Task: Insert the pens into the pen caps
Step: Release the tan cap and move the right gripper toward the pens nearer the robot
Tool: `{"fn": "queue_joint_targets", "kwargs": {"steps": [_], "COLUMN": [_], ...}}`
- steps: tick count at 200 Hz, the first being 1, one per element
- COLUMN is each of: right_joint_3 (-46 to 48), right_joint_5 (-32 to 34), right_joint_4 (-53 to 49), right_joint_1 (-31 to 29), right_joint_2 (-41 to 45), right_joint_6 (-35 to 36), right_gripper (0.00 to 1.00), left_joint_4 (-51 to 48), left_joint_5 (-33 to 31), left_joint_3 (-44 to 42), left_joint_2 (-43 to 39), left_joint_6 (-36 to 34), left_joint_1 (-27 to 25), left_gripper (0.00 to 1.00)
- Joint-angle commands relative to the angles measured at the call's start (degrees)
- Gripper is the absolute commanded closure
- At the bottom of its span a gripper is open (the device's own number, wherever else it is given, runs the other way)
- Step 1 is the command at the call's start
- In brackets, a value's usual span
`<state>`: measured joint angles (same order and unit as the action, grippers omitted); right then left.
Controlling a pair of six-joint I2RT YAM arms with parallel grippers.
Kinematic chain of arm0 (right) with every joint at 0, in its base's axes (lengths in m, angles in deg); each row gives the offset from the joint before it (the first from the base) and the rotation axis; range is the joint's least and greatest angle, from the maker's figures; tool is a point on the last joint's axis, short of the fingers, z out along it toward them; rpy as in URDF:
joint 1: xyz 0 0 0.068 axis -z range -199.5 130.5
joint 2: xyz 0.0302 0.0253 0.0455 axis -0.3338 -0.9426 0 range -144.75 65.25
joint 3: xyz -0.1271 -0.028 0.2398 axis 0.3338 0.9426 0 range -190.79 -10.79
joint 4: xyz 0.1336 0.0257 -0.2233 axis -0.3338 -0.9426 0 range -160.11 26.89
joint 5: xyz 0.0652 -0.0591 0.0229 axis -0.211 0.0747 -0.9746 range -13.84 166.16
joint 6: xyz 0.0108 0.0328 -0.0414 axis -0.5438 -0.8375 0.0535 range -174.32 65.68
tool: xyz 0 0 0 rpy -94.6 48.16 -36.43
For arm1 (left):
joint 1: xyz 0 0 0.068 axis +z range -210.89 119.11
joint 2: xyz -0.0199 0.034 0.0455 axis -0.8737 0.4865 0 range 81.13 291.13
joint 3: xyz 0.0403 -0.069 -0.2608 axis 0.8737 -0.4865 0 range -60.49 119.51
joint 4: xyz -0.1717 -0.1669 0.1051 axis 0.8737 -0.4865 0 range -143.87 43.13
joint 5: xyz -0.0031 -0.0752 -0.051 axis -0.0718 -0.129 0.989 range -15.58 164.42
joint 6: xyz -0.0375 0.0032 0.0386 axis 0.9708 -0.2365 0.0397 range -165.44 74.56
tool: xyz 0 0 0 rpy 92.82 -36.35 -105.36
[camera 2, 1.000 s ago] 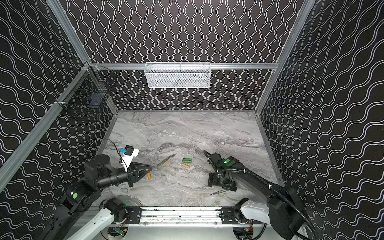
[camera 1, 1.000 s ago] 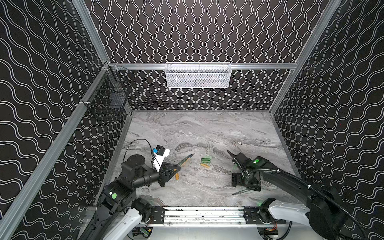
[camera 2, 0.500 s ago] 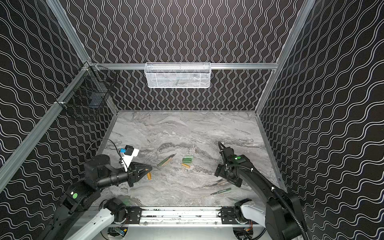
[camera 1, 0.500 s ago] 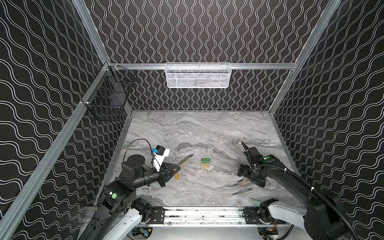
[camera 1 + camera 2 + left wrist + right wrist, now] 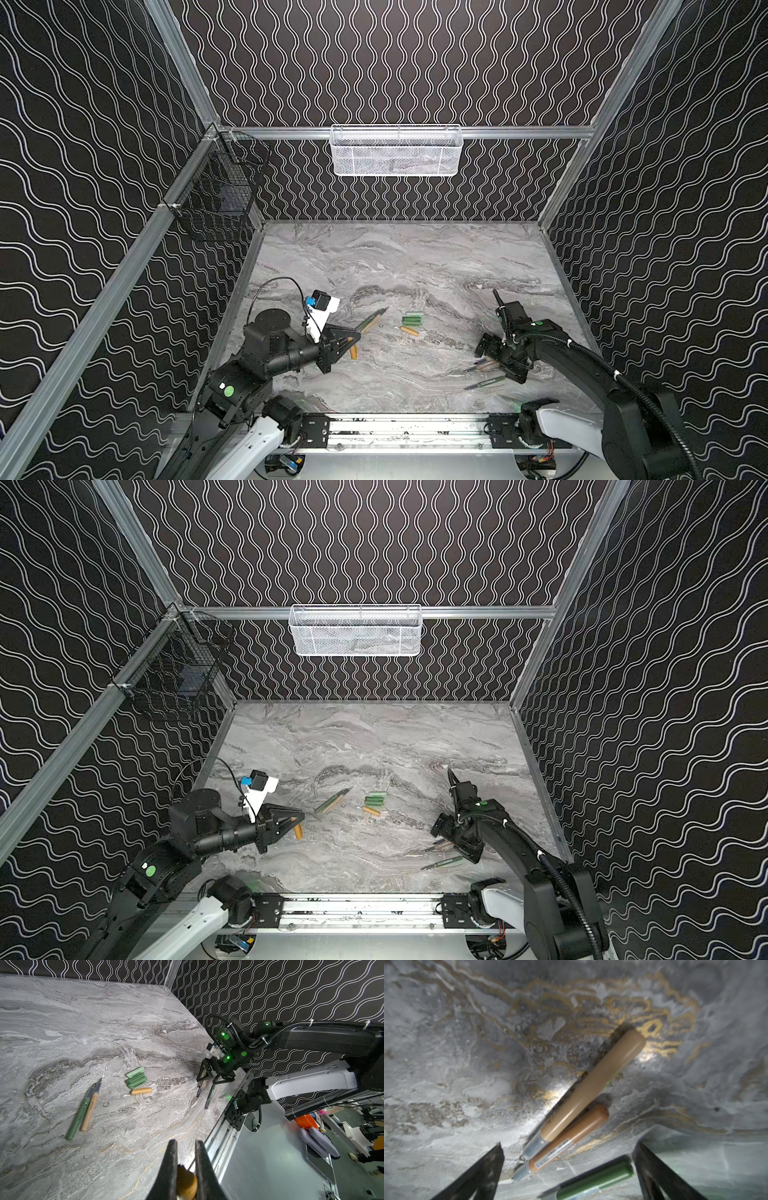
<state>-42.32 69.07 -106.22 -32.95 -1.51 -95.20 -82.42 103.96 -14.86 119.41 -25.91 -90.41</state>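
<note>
Pens (image 5: 484,367) lie nearest, three together by the table's (image 5: 415,257) near edge toward its right edge: two tan pens (image 5: 591,1084) touching side by side, and one green pen (image 5: 593,1182) just beside them. The right fingers (image 5: 483,1174) are spread wide and hold nothing. Over the last second that arm has shifted slightly toward the right edge and turned, so the fingers now stand over this group with the tan pair between them. I judge it is lining up a pick that is not yet made. The wrist view is blurred, so whether the fingertips touch the table is unclear.

Toward the near left corner, the left fingers (image 5: 170,1167) have not moved. They stay clamped on an orange cap (image 5: 186,1183) held above the table, probably waiting for a pen.

Farther in, around the table's middle, a second pair of pens (image 5: 372,321), one green and one tan, lies uncapped. Beside it toward the right edge, green caps (image 5: 412,320) touch in a row, with a loose orange cap (image 5: 409,331) just beside them. No pen in view wears a cap yet.
</note>
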Motion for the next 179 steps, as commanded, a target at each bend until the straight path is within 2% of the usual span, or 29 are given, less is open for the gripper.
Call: {"fn": "queue_joint_targets", "kwargs": {"steps": [1, 44, 66, 80, 97, 139, 157, 179], "right_joint_3": [0.66, 1.73, 1.04, -0.77, -5.01, -17.43, -20.35, -22.35], "right_joint_5": [-4.26, -10.72, -11.39, -10.80, -6.56, 2.88, 2.45, 1.74], "right_joint_4": [0.80, 4.61, 6.63, 7.10, 3.70, -7.23, -9.99, -12.99], "right_joint_1": [-0.23, -3.24, -11.04, -18.28, -23.61, -30.42, -34.49, -40.94], "right_joint_2": [1.02, 1.92, 0.18, -1.75, -3.99, -9.42, -12.35, -15.48], "right_joint_6": [0.28, 0.24, -3.19, -5.78, -6.02, 6.70, 14.08, 19.13], "right_gripper": [0.01, 0.01, 0.00, 0.01, 0.00, 0.01, 0.03, 0.07], "left_joint_4": [2.20, 2.12, 2.22, 2.22, 2.13, 2.08, 2.08, 1.77], "left_joint_5": [-0.62, -0.71, -0.77, -0.84, -0.90, -0.95, -1.07, -1.77], "left_joint_3": [-0.12, -0.08, -0.03, -0.08, -0.03, -0.07, -0.03, -0.01], "left_joint_2": [0.14, 0.48, 0.54, 0.57, 0.65, 0.57, 0.55, 0.36], "left_joint_6": [-0.50, -0.47, -0.46, -0.46, -0.49, -0.54, -0.50, -0.56], "left_joint_1": [0.02, 0.07, 0.07, 0.09, 0.05, 0.11, 0.11, 0.08], "left_gripper": [1.00, 1.00, 1.00, 1.00, 1.00, 1.00, 1.00, 1.00]}}
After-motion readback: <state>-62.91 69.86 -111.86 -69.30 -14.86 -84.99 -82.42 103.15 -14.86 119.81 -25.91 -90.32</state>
